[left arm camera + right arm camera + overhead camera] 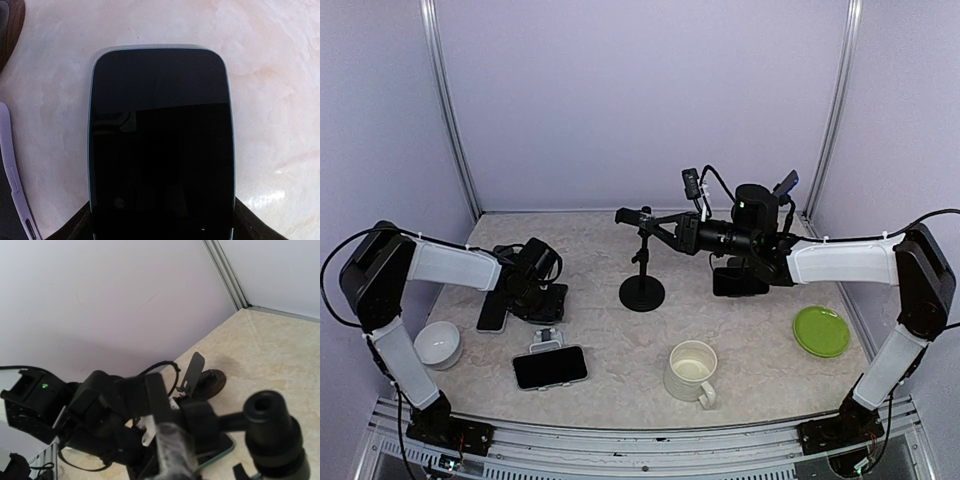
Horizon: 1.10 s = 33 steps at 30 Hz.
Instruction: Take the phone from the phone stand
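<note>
The black phone stand [642, 290] stands mid-table, its top clamp [633, 217] empty. My right gripper [660, 226] is at the clamp and looks shut on it; in the right wrist view the clamp bar [159, 392] and the stand's knob [272, 432] fill the foreground, blurred. The phone [161, 145], with a black screen and a teal edge, lies low over the table at the left [552, 299]. My left gripper [533, 287] is shut on its near end, with a dark finger [252, 222] on each side. The phone's corner shows in the right wrist view [224, 449].
A lilac-cased phone [492, 312] lies left of the held phone, its edge in the left wrist view [12, 175]. Another phone [550, 367], a white bowl [438, 343], a cream mug [692, 372], a green plate [821, 331] and a black box [738, 281] sit around. A brown disc [211, 382] lies by the wall.
</note>
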Each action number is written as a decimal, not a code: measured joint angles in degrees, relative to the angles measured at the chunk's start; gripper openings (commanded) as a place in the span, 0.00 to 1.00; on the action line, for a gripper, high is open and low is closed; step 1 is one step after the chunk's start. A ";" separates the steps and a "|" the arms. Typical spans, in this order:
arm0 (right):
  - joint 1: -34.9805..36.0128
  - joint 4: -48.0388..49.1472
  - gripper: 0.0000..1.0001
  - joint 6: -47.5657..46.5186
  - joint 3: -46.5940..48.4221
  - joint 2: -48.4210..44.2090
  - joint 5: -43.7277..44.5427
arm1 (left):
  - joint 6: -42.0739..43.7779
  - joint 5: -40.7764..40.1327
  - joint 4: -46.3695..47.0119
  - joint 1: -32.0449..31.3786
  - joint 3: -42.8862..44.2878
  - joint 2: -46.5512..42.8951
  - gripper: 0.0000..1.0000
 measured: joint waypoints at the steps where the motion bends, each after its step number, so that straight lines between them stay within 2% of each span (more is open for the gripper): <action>1: 0.00 0.00 0.00 0.00 0.00 0.00 0.00 | 0.09 -0.11 0.20 0.11 0.48 0.46 0.67; 10: -0.09 0.00 0.00 -0.02 -0.02 0.00 -0.04 | 0.39 -1.20 2.32 0.52 1.42 2.03 0.66; 19: -0.37 0.00 0.00 -0.07 -0.02 0.00 -0.24 | -1.66 -3.04 10.32 -1.01 -6.69 -2.45 0.61; 33: -0.48 -2.54 0.00 -0.87 0.00 -1.18 -0.22 | -6.01 -3.78 8.76 -5.75 -12.81 -8.83 0.58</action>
